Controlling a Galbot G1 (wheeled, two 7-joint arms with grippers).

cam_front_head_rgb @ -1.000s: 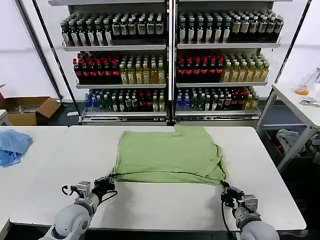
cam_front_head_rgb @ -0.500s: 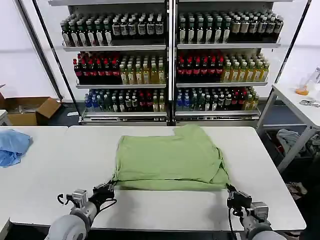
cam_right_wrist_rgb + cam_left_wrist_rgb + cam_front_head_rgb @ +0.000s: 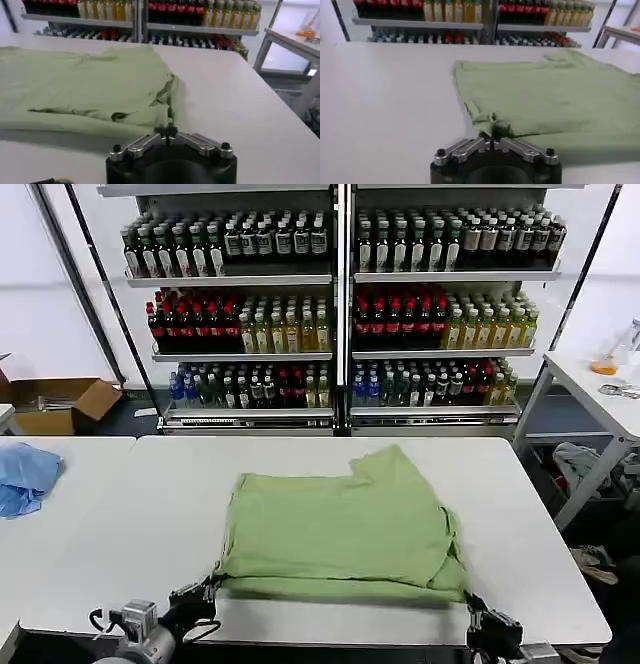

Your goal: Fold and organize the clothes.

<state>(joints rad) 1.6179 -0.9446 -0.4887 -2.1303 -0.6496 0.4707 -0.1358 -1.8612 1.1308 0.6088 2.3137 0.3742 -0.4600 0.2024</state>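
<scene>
White worktop (image 3: 120, 514), bottle shelves (image 3: 340, 304) behind — soft, creased sage-green T-shirt (image 3: 340, 529) lies folded at its middle. Left hand (image 3: 492, 141) and right hand (image 3: 169, 131) each pinch a near corner; wrist views show bunched hems — head view adds a blue cloth (image 3: 25, 476) far left.

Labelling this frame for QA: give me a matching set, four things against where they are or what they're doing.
Things:
1. T-shirt
2. Left hand
3. Right hand
4. Blue cloth

States:
a. pinches the shirt's near right corner
b. crumpled on the side table at far left
c. folded on the white table
d. pinches the shirt's near left corner

Pairs: 1-c, 2-d, 3-a, 4-b
</scene>
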